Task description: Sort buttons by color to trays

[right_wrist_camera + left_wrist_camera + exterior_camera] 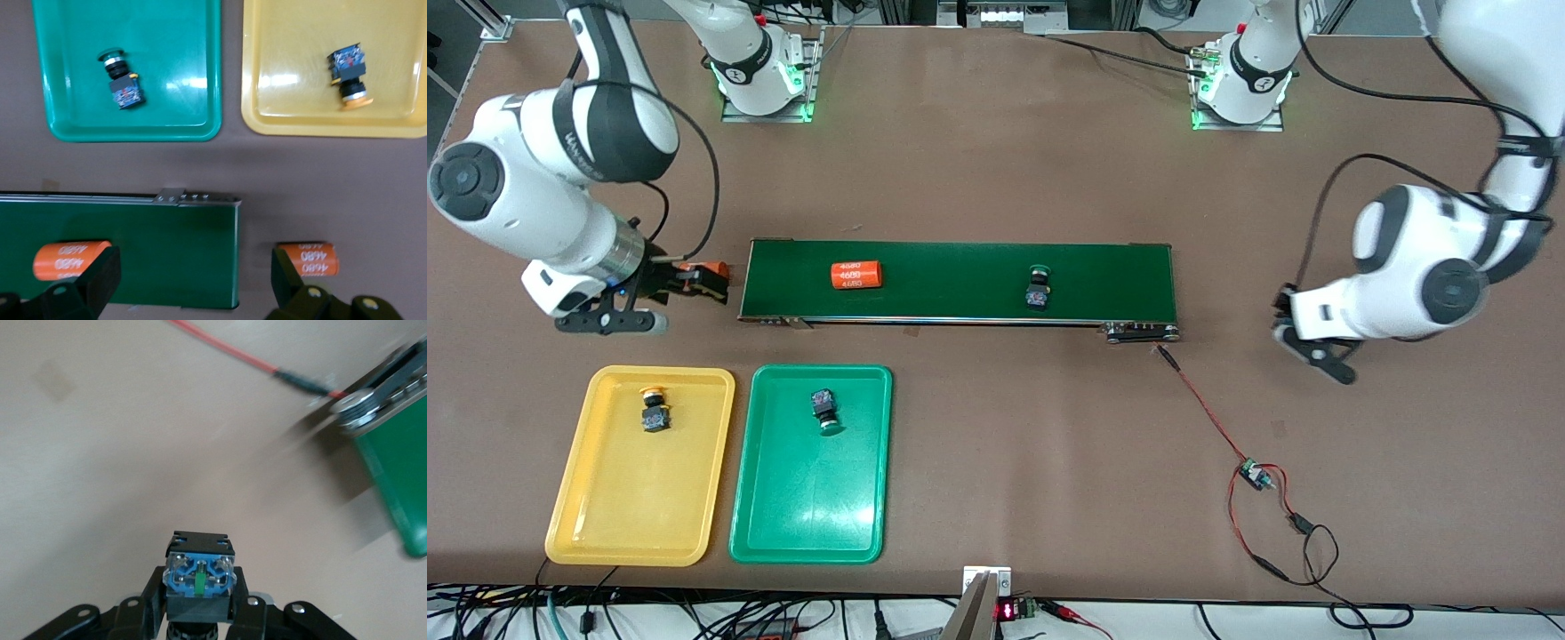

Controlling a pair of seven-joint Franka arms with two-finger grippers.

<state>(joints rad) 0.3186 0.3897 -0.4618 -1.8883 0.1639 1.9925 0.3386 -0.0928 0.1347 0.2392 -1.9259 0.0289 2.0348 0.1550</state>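
Note:
My left gripper (1316, 348) (200, 603) hangs over the bare table off the left arm's end of the belt. It is shut on a button (200, 570) with a black-and-blue body, and the cap is hidden. A green-capped button (1038, 286) lies on the belt. The yellow tray (569, 498) (280, 113) holds a yellow-capped button (655, 409) (348, 73). Beside it, the green tray (809, 524) (73, 40) holds a green-capped button (825, 411) (120, 80). My right gripper (701, 283) (193, 280) is open over the belt's end at the right arm's side, holding nothing.
The dark-green conveyor belt (960, 267) (167, 260) runs across the table's middle. One orange printed cylinder (856, 275) (67, 259) lies on it, another (308, 259) lies just off its end. A red wire (1209, 413) (227, 350) leads to a small board (1254, 474).

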